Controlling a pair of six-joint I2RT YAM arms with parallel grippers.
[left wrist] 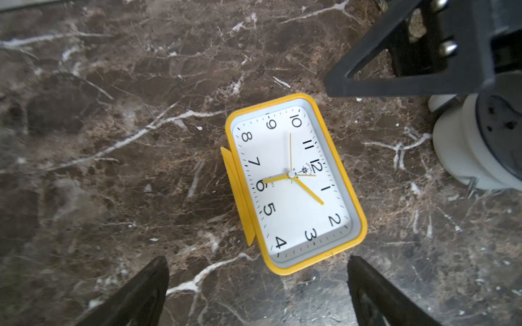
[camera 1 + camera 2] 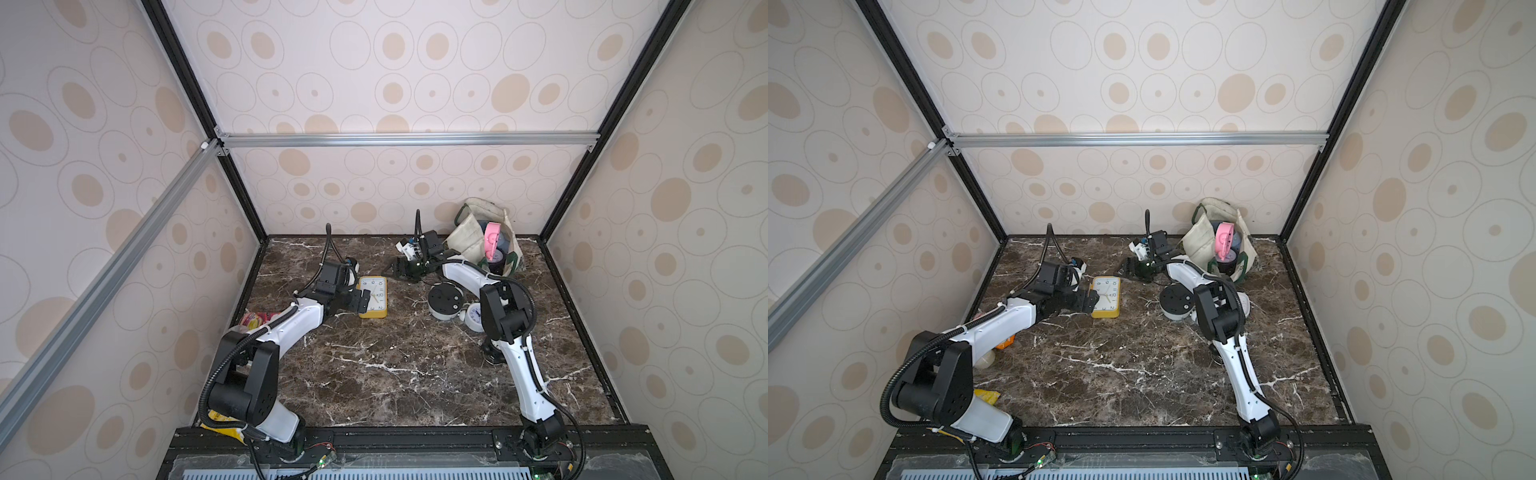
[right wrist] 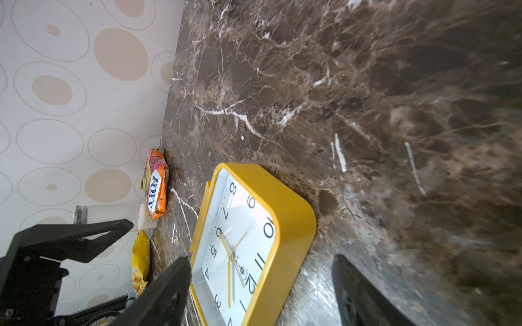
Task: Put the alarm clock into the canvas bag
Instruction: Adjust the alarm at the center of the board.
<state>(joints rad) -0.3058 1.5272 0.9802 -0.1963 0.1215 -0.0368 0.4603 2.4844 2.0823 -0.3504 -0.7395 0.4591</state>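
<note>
Alarm clock lies face-up left of centre in both top views, canvas bag well apart toward the right. Left gripper and right gripper, jaws apart, flank it; whichever closes should straddle it squarely.

The alarm clock shows dial numerals 1 to 12; an orange packet reads "FOX'S".

Marble table: yellow clock, canvas bag

Bright, even light fills both top views; shadows are faint, edges bend. In the right wrist view much of the table is blurred, and the face of the yellow clock glints faintly.
</note>
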